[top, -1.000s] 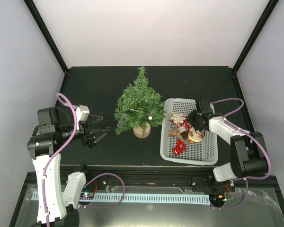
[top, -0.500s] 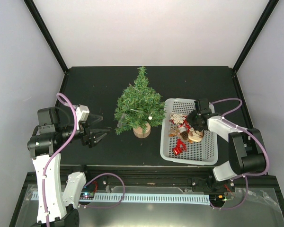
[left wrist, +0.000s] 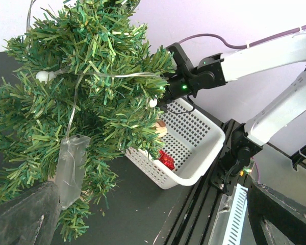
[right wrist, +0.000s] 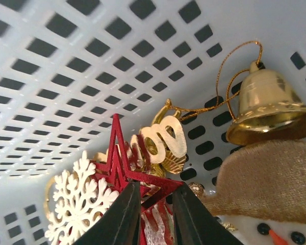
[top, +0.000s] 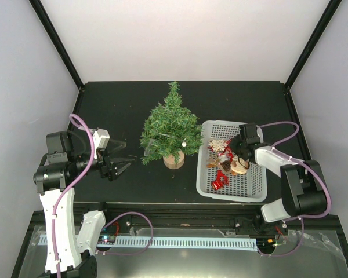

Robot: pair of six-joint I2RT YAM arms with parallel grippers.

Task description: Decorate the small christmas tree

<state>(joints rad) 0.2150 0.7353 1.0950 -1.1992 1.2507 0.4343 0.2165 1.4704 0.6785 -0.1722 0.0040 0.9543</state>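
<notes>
1. We see the small dark-green christmas tree (top: 171, 130) upright on the black table (top: 110, 104), just beside the white perforated plastic basket (top: 232, 197).
2. Inside the basket, the right gripper (right wrist: 155, 191) pinches a red star-shaped ornament (right wrist: 127, 171). A gold metal bell (right wrist: 265, 107), a white snowflake (right wrist: 79, 199) and a cloth snowman (right wrist: 265, 178) crowd around it.
3. The left gripper (top: 123, 157) stands wide apart near the tree.

Left arm (top: 57, 223): white links, black joint housings, purple cable (top: 91, 152) looped alongside. Right arm (top: 272, 156): same white-and-black build, purple cable, small green indicator light (left wrist: 184, 87) near the wrist. Fingers (right wrist: 123, 217): black, tapered.
</notes>
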